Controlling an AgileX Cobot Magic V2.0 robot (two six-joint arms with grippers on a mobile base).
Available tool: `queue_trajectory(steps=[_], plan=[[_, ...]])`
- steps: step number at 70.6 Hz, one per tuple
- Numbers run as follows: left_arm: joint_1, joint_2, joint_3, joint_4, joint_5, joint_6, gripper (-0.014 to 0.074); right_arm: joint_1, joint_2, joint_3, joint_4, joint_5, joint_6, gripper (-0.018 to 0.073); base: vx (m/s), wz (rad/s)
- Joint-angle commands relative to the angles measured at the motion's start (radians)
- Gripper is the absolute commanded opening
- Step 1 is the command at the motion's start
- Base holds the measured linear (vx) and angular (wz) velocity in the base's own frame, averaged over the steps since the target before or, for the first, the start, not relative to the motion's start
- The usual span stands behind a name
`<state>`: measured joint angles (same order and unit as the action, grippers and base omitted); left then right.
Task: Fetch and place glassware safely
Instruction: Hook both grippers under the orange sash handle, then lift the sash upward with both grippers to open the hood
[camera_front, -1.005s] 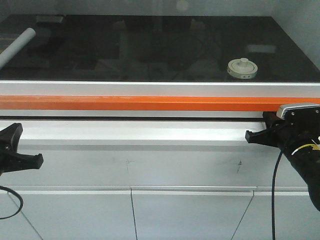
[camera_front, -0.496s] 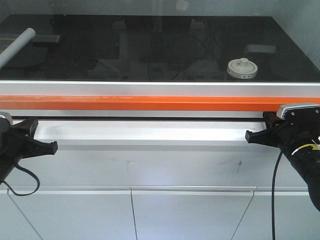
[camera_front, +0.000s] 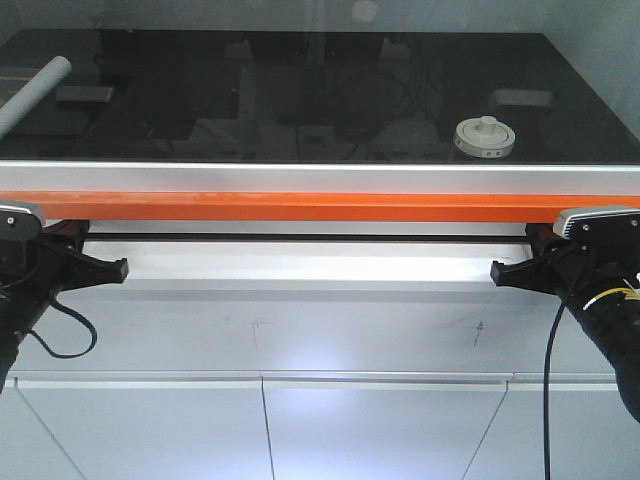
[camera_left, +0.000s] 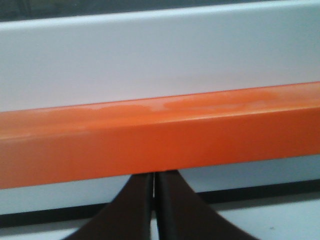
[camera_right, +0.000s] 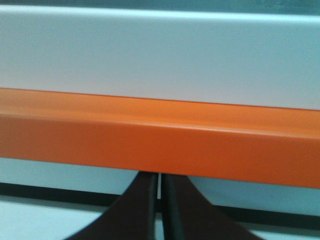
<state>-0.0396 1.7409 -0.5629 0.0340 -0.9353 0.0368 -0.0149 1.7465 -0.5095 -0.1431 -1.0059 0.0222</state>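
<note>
Up past right end effector (camera_front: 503, 272), round off-white knobbed device on black tabletop (camera_front: 300, 100), left end effector (camera_front: 112, 268) and right one pinched closed, empty

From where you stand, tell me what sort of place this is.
Probably a laboratory fume hood: a dark glossy work surface behind an orange bar, white cabinet doors below, and a round off-white knobbed device on the surface.

White rolled tube (camera_front: 36, 90) lies far left on black tabletop (camera_front: 300, 60); orange bar (camera_front: 300, 206) along its front edge.
</note>
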Motion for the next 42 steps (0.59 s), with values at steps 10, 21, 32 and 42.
queue_trajectory(steps=[10,21,32,42], plan=[[-0.007,-0.019,-0.033,-0.011,-0.1,-0.002,-0.0007,-0.001,-0.04,-0.03,0.008,-0.133,-0.011,-0.0003,0.0,0.0],[-0.007,-0.019,-0.032,-0.011,-0.137,-0.002,-0.0007,-0.001,-0.04,-0.03,0.008,-0.137,-0.011,-0.0003,0.0,0.0],[-0.007,-0.022,-0.032,-0.01,-0.171,-0.007,-0.0007,-0.001,-0.04,-0.03,0.008,-0.165,-0.01,-0.0003,0.0,0.0],[-0.007,-0.022,-0.032,-0.007,-0.189,-0.037,-0.0007,-0.001,-0.047,-0.03,0.008,-0.199,-0.01,-0.0003,0.0,0.0]])
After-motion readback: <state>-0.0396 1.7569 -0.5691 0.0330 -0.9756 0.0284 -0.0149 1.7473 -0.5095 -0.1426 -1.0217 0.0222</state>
